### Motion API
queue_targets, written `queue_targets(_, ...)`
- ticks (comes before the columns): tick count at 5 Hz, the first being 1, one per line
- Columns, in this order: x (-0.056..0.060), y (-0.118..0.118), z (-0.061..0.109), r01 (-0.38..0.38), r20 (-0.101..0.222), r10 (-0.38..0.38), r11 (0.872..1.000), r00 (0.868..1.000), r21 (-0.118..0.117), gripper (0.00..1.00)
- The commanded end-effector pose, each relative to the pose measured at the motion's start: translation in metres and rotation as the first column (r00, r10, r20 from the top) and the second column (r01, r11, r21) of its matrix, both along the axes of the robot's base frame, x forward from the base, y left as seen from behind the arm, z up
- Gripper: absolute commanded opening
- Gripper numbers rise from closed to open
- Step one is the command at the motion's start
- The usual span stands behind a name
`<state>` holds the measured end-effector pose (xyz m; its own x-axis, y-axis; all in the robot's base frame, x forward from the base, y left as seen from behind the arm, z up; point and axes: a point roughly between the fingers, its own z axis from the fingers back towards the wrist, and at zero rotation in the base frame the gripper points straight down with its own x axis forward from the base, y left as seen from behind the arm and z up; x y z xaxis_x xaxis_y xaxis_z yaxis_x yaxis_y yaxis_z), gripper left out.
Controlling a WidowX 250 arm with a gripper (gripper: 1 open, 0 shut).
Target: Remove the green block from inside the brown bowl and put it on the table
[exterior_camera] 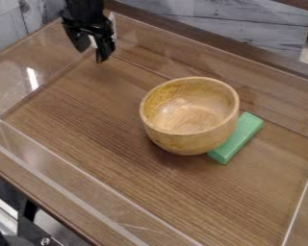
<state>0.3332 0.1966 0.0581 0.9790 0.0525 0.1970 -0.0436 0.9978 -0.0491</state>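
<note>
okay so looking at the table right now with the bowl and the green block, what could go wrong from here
1. The green block already lies on the table, tight against the outside of the bowl, which looks empty. Reaching into the bowl would likely find nothing.
2. A sideways knock to the bowl could shove the block toward the clear wall.
3. The open gripper hangs close to the far clear wall and might clip it.

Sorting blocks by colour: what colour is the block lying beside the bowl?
Bright green; the block shows best in the camera view, on the table beside the bowl.
</note>
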Motion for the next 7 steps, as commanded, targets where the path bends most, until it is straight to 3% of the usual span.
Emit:
queue_targets(1, 0.01, 0.014, 0.019, -0.02, 0.066, 0.017, 0.999, 0.998, 0.038, 1.0)
queue_targets(6, 0.019, 0.021, -0.012, -0.062, 0.048, 0.06, 0.998, 0.997, 0.023, 1.0)
queue_targets(7, 0.019, 0.021, -0.015, -0.067, 0.039, 0.066, 0.998, 0.997, 0.017, 0.0)
